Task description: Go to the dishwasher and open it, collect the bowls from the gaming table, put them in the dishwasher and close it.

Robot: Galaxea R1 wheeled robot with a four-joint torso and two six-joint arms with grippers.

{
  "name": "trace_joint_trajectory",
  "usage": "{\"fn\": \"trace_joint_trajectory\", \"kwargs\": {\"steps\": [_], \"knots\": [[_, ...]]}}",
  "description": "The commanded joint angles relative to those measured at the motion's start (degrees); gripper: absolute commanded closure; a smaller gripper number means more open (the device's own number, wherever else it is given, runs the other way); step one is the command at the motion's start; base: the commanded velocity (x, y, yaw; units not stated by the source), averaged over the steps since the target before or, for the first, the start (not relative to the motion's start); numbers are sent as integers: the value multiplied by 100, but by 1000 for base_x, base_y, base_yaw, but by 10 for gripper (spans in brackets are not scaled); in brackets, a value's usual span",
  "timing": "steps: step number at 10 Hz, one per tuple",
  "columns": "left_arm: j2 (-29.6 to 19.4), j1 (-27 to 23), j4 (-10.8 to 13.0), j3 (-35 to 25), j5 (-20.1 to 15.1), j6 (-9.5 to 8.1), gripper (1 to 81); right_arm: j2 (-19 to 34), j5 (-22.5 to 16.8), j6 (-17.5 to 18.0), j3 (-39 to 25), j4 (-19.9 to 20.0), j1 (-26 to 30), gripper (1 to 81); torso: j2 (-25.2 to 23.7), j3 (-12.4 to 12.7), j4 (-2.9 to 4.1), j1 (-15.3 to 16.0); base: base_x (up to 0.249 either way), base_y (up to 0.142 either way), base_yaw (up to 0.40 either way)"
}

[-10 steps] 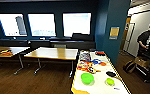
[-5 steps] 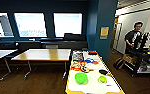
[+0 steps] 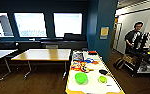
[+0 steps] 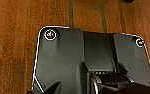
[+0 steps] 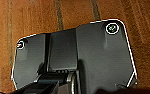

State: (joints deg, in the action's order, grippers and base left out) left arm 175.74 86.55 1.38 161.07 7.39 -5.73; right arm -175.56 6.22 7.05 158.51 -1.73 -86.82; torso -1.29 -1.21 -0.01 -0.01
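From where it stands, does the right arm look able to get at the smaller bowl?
Probably not yet. The smaller bowl lies uncovered near the table's right edge, but the right wrist view shows floor underneath, not table.

Long white tabletop with a yellow edge runs ahead: the large green bowl sits near its front, the small green bowl beside it, a dark object just behind, colourful clutter farther back.

Both wrists seemingly hang low, facing down; pincer fingers indistinct.
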Motion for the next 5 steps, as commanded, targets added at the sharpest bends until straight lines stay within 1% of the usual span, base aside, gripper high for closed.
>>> {"fn": "trace_joint_trajectory", "kwargs": {"steps": [1, 4, 5], "knots": [[5, -310, 12, 3, -255, 46, 10, -17, -261, -10, -32, -38, 301, 10, 0, 0, 0, 1, 0, 0, 0], [5, -310, 20, 3, -238, 46, 10, -26, -261, -10, -32, -29, 301, 10, 0, 0, 0, 1, 0, 0, 0], [5, -310, 29, 3, -229, 46, 10, -26, -261, -10, -32, -29, 301, 10, -2, 0, 0, 1, 80, 0, 0]]}}
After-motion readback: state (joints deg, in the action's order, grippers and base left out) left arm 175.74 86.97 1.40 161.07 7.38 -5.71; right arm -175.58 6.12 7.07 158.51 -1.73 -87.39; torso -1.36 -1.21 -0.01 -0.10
